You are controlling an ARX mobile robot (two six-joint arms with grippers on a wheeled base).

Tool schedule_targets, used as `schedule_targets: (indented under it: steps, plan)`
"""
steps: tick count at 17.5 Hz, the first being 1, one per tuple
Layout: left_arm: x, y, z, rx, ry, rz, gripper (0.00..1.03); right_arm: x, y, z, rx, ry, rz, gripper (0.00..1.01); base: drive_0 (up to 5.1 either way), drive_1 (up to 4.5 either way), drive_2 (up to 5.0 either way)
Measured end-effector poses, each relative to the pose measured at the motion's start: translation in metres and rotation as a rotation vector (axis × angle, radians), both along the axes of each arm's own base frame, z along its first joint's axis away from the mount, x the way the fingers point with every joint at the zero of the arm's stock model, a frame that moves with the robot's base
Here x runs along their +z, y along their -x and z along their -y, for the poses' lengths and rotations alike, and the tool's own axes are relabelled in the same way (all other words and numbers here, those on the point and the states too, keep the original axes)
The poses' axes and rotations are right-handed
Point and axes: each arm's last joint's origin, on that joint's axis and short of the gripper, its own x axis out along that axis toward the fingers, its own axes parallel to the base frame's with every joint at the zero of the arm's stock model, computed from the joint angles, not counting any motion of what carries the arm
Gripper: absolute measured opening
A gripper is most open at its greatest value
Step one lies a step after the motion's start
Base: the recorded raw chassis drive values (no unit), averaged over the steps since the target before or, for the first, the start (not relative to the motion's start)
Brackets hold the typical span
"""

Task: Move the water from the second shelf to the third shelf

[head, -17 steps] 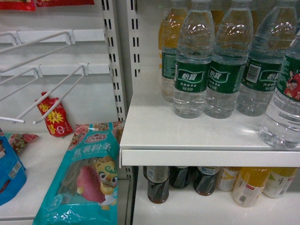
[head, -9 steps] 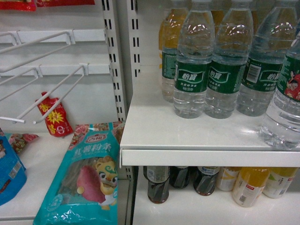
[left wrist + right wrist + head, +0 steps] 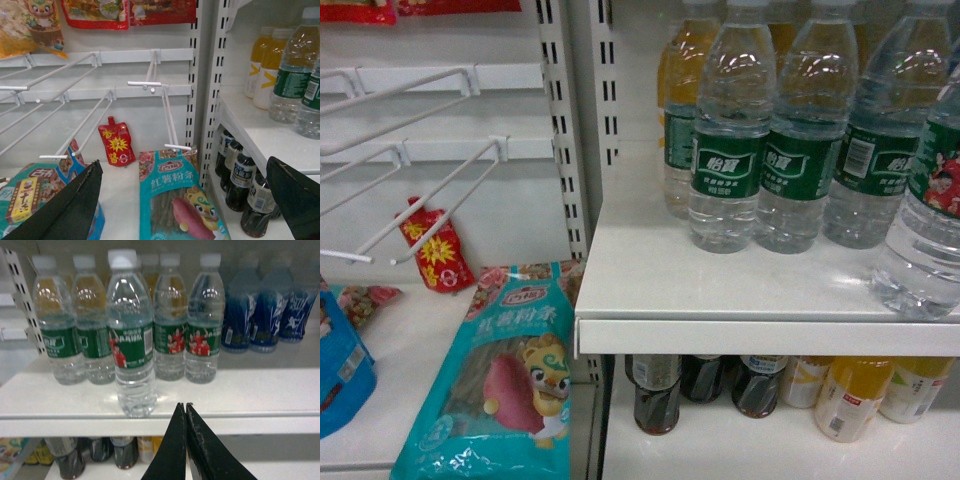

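Your right gripper [image 3: 185,412] has its two black fingers pressed together with nothing between them; it sits in front of the front lip of the white shelf board [image 3: 250,390], a little right of the nearest bottle. That bottle — the clear ribbed plastic water bottle with a dark green label showing people in red shirts [image 3: 131,340] — stands upright at the near edge of the shelf, out in front of the row of matching water bottles [image 3: 202,325] behind it. In the head view you see it at the far right edge [image 3: 930,200], apart from the cluster.

Your left gripper [image 3: 190,200] has its black fingers [image 3: 75,205] spread wide apart, holding nothing, in the left bay above a teal snack bag with a cartoon character [image 3: 177,200]. Bare white wire hooks [image 3: 150,82] stick out from the back panel there, and a small red pouch [image 3: 116,145] leans against that panel.

To the right of the water row stand blue-wrapped bottles [image 3: 260,315]. On the shelf below sit dark cola bottles [image 3: 657,392] and, further right, yellow drink bottles [image 3: 850,395].
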Motion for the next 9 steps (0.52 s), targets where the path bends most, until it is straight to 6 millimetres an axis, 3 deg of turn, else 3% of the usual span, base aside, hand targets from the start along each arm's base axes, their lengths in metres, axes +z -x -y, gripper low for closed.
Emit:
schedule_targets:
  steps: [6, 9]
  plan:
    - [0.0000, 0.0000, 0.0000, 0.000, 0.000, 0.000, 0.98, 0.0001, 0.0000, 0.0000, 0.000, 0.000, 0.001, 0.02, 0.0, 0.00, 0.0]
    - [0.0000, 0.0000, 0.0000, 0.000, 0.000, 0.000, 0.98, 0.0001, 0.0000, 0.0000, 0.000, 0.000, 0.001, 0.22, 0.0, 0.00, 0.0]
